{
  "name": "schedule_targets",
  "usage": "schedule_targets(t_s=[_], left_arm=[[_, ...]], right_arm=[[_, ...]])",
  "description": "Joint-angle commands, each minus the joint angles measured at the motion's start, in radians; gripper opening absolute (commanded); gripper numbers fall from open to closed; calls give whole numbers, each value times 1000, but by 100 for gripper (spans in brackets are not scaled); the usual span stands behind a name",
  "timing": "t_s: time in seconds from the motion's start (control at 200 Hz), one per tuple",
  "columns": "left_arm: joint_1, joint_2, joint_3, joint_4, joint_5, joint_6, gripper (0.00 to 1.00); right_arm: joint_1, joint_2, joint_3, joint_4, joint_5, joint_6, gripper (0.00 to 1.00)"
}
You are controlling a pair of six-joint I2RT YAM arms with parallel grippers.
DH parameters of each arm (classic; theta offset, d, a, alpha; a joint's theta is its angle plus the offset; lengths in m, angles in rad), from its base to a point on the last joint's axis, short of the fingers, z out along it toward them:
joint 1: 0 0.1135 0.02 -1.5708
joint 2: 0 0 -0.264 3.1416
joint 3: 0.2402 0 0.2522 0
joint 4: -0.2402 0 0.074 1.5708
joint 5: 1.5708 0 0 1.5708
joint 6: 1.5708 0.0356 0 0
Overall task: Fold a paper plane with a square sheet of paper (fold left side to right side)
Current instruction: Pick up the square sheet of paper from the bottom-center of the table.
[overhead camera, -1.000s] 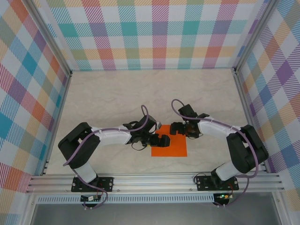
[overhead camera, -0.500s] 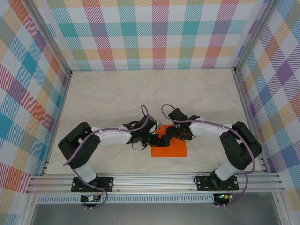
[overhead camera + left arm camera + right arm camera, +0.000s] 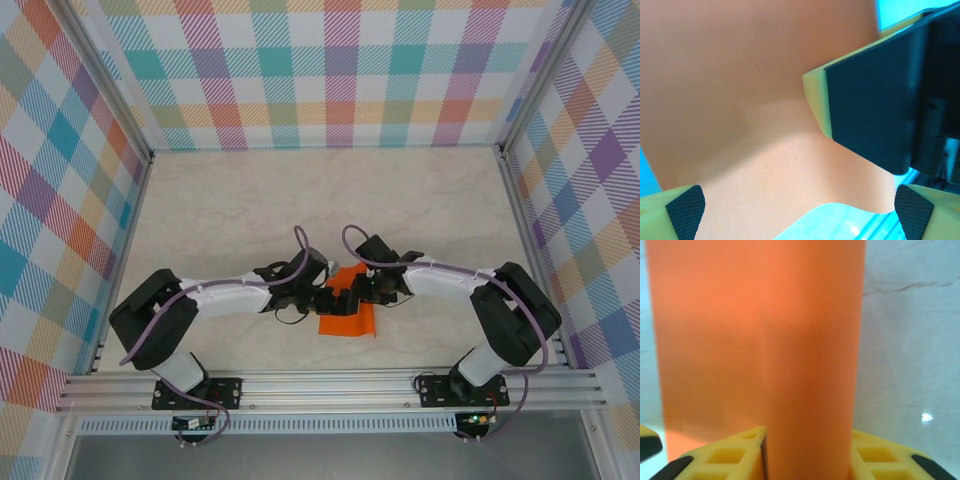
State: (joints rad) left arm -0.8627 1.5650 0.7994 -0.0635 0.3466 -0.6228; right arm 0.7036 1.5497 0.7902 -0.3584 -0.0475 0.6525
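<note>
Paper first: the square sheet of paper (image 3: 347, 322) lies on the table (image 3: 250, 200) between both arms, its right part curled up, probably for the fold; left gripper (image 3: 799, 210) gapes wide around it; right gripper (image 3: 807, 460) straddles the sheet, though I cannot tell whether it is clamped.

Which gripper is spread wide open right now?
The left gripper: its pads sit at the far bottom corners of its wrist view, with the paper bowed ahead. The right gripper has its fingers much closer together.

On the table (image 3: 230, 210), near its front edge, the square sheet of paper (image 3: 345, 322) sits between left gripper (image 3: 328, 298) and right gripper (image 3: 358, 290).
</note>
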Motion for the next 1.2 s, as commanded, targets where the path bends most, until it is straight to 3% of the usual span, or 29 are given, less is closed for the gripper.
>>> schedule_targets(t_s=[0.0, 0.26, 0.44, 0.67, 1.01, 1.2], left_arm=[[58, -130, -27, -5, -22, -11, 100], [294, -366, -114, 20, 156, -29, 100], [420, -451, -130, 218, 376, -110, 100], [421, -482, -3, 348, 496, -115, 100], [404, -436, 145, 402, 567, -106, 100], [338, -408, 204, 393, 585, -68, 100]], right_arm=[[-39, -65, -53, 74, -158, -4, 25], [-240, -292, -189, 286, -446, -37, 21], [-372, -492, -166, 298, -633, -66, 20], [-388, -625, 4, 267, -746, -63, 21], [-350, -626, 185, 353, -867, 23, 20], [-288, -613, 236, 407, -882, 47, 20]])
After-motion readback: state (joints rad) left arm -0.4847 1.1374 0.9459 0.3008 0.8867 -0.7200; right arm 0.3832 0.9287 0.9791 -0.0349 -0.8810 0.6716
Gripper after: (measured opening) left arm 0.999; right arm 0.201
